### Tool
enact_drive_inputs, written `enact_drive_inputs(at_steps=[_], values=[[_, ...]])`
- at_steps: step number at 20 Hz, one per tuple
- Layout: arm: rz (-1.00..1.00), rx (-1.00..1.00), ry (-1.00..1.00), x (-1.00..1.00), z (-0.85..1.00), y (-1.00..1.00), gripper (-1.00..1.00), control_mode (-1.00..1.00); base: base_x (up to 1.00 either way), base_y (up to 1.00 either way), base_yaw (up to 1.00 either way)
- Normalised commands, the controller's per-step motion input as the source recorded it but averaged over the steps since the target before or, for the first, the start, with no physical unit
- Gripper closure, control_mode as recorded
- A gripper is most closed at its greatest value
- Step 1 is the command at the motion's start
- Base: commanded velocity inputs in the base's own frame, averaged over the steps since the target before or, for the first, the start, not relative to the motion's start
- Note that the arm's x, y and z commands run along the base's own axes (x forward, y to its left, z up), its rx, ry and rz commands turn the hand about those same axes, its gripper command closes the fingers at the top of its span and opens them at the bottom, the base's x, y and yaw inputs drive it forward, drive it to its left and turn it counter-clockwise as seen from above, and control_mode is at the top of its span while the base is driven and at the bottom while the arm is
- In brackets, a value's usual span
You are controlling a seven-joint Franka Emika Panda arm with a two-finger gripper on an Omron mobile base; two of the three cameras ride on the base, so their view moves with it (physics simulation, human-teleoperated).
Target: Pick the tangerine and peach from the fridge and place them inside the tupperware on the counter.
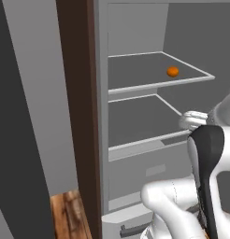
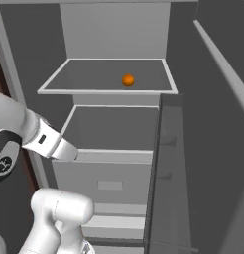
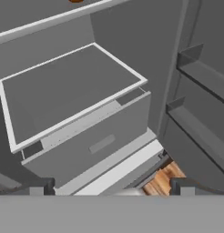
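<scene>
From the left base view, the tangerine is sitting alone on the fridge upper shelf, my arm rising at lower right. The right base view is showing that fruit mid-shelf. In the hand view, my claw is standing wide, holding nothing, above the drawer.

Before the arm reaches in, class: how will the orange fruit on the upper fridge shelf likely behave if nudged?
The tangerine is round and sits alone on a flat shelf, so it would probably roll. It looks small, likely light.
</scene>
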Motion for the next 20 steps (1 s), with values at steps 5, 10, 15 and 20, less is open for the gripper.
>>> enact_drive_inputs(at_steps=[5,10,15,20], values=[[0.0,-0.05,0.01,0.69,0.69,-0.21,-1.0,-1.0,0.0,0.0,0.0],[0.0,0.0,0.04,0.65,0.35,-0.13,-1.0,-1.0,0.0,0.0,0.0],[0.04,0.0,-0.01,0.7,0.0,-0.11,-1.0,-1.0,0.0,0.0,0.0],[0.02,0.0,0.0,0.69,0.0,-0.25,-1.0,-1.0,0.0,0.0,0.0]])
